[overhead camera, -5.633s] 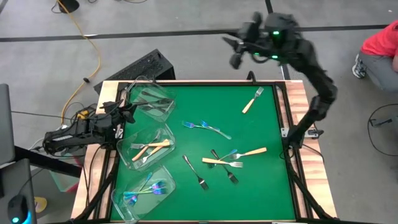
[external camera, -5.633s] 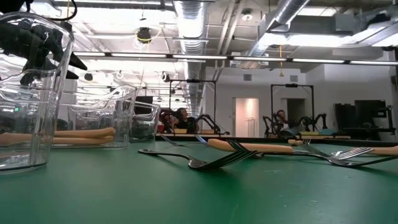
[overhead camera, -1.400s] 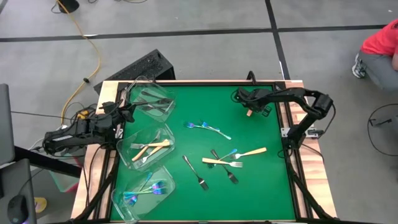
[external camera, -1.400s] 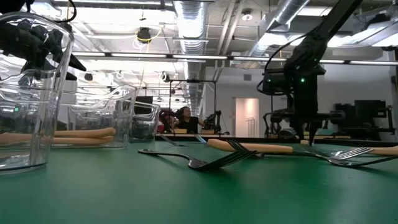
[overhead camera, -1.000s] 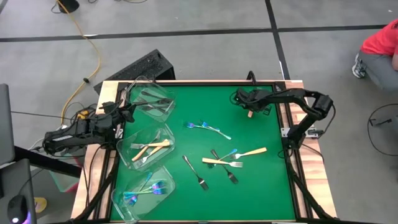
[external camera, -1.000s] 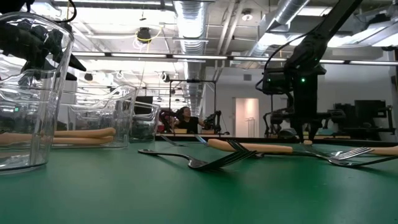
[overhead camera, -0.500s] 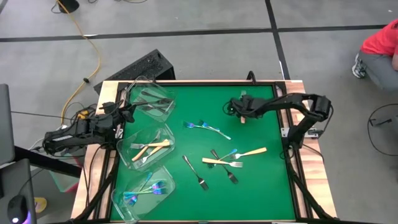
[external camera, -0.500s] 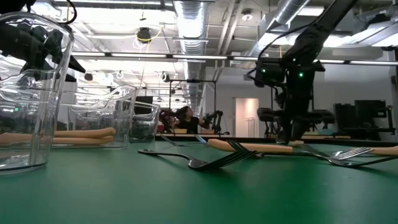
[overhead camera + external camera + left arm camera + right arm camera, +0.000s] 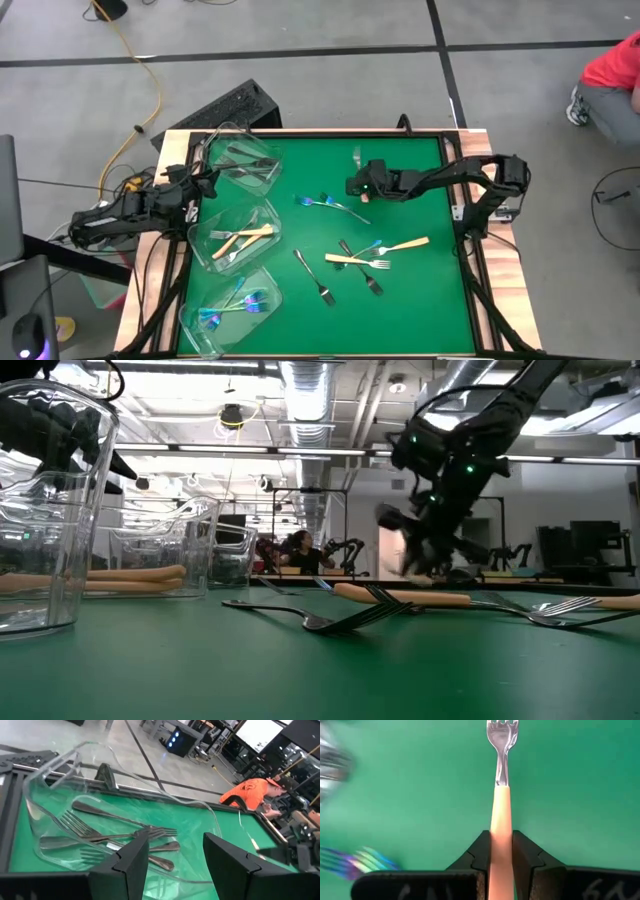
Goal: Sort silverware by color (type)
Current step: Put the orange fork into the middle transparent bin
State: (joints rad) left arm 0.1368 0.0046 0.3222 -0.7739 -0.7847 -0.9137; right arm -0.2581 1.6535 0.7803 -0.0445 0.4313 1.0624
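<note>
1. The right gripper is clenched on a cream-handled fork, its metal head sticking out past the fingers; in the high view this held fork is above the far middle of the green mat.
2. Just below the held fork on the mat lie two iridescent forks, side by side and touching.
3. Nearer the front is a crossed cluster: two cream-handled forks, one blue-purple fork and one dark metal fork, overlapping. A second dark fork lies alone just to their left.
4. Three clear tubs line the mat's left edge. The far tub holds dark metal forks, about four in the left wrist view. The middle tub holds cream-handled forks; the near tub holds iridescent ones. Their counts cannot be told.
5. The left gripper waits at the far tub's outer side, fingers released and apart.
6. The mat's right edge and front strip are bare; a person sits beyond the right table edge.
</note>
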